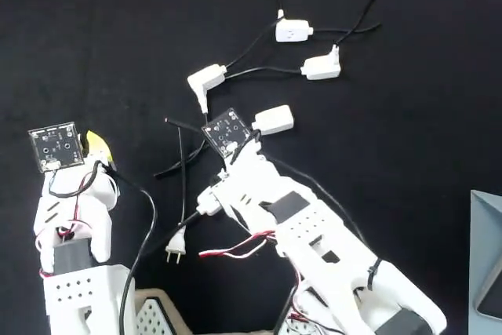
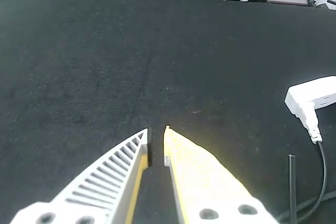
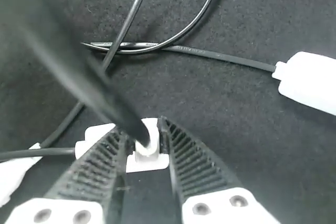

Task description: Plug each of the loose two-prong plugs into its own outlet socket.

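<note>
My right gripper (image 3: 143,125) is shut on a small white plug (image 3: 147,145) with a black cord (image 3: 100,93) leaving it, just above the black table. In the high view that arm's camera board (image 1: 228,132) sits just beyond the grasp at mid-table. Another two-prong plug (image 1: 174,251) lies loose on its cord near the front. White outlet blocks lie beyond: one (image 1: 206,79) near the board, one (image 1: 274,119) beside it, and two farther back (image 1: 293,30) (image 1: 321,66). My left gripper (image 2: 156,130) (image 1: 98,147) is shut and holds nothing, at the left, with an outlet block (image 2: 313,96) off to its side.
Black cords (image 1: 182,164) cross the table between the two arms and run back to the outlet blocks. A grey box (image 1: 488,256) sits at the right edge. A white block (image 3: 308,80) lies just past the right gripper.
</note>
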`<control>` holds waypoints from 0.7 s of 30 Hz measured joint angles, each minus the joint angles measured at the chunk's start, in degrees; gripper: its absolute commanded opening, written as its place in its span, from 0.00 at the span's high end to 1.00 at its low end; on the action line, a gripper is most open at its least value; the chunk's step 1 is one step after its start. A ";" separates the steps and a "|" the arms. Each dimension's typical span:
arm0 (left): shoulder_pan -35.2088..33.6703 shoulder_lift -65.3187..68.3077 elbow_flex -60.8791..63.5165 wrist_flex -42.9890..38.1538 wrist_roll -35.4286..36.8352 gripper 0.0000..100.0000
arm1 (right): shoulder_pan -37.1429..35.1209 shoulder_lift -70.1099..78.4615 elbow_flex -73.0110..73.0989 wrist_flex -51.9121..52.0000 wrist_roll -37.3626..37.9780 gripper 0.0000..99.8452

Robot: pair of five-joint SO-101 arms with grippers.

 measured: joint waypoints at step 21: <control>0.00 0.00 0.00 0.00 0.00 0.94 | 1.41 0.09 0.26 2.55 0.00 0.99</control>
